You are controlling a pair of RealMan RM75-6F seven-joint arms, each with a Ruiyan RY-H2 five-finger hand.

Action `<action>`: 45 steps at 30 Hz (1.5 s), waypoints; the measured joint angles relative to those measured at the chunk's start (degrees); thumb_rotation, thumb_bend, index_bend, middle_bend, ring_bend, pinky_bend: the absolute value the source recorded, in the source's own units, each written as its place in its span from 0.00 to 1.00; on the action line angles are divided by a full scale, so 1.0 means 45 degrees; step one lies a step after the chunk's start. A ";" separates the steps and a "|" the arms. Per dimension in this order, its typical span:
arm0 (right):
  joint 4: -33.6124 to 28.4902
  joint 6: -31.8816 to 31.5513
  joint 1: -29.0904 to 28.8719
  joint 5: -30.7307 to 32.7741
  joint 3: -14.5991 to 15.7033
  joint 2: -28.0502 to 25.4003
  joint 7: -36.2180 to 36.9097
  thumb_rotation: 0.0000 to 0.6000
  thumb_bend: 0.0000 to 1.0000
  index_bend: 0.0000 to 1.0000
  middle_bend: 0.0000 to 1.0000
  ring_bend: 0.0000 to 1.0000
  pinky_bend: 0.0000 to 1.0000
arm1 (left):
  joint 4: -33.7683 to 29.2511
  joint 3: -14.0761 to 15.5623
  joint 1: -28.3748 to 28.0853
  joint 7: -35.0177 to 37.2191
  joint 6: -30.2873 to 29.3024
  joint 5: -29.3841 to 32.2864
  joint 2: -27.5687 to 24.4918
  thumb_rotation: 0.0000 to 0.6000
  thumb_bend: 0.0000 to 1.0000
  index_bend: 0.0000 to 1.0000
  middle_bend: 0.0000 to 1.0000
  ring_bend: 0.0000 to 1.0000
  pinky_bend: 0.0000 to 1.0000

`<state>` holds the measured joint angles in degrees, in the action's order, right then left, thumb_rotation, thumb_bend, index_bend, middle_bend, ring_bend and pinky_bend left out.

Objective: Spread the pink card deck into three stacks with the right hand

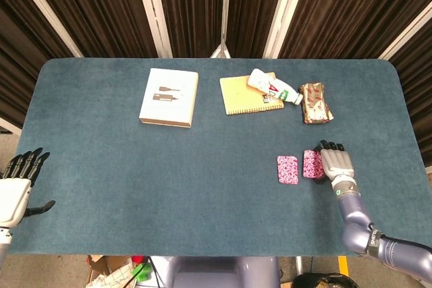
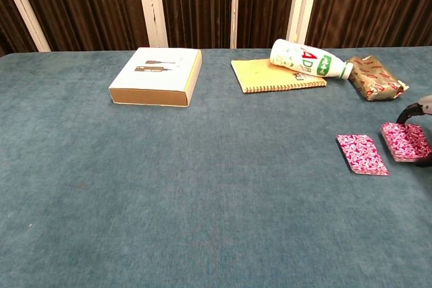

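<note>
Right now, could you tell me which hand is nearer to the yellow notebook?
The right. The right hand sits in front of and to the right of the yellow notebook, holding pink cards. The left hand hovers off the table's far left edge, much farther away.

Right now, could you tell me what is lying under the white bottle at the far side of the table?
The white bottle lies tipped on the yellow notebook, its capped end overhanging toward the brown packet. What the bottle covers cannot be seen.
</note>
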<state>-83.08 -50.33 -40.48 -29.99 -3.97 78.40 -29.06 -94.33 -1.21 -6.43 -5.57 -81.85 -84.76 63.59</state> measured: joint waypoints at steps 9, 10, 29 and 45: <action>-0.0363 -0.0161 -0.0120 0.0474 0.0050 -0.0159 -0.0376 1.00 0.24 0.00 0.00 0.00 0.00 | -0.0026 0.0012 0.0022 0.0054 -0.0025 0.0000 -0.0041 1.00 0.02 0.00 0.00 0.00 0.00; -0.0400 -0.0163 -0.0124 0.0536 0.0054 -0.0190 -0.0393 1.00 0.24 0.00 0.00 0.00 0.00 | -0.0022 0.0013 0.0030 0.0053 -0.0038 -0.0004 -0.0042 1.00 0.02 0.00 0.00 0.00 0.00; -0.0321 0.0135 -0.0535 0.1070 0.0002 0.0014 -0.0589 1.00 0.24 0.01 0.00 0.00 0.00 | 0.0076 -0.0029 0.0030 0.0035 -0.0067 0.0025 -0.0033 1.00 0.02 0.00 0.00 0.00 0.00; 0.0266 0.0252 -0.0557 0.1091 -0.0009 0.0286 -0.0358 1.00 0.24 0.39 0.05 0.00 0.00 | 0.0016 -0.0019 0.0023 0.0000 -0.0002 0.0083 -0.0034 1.00 0.02 0.00 0.00 0.00 0.00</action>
<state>-81.88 -49.19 -42.99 -25.08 -4.01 79.69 -30.67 -94.25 -1.29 -6.33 -5.56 -81.86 -84.39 63.43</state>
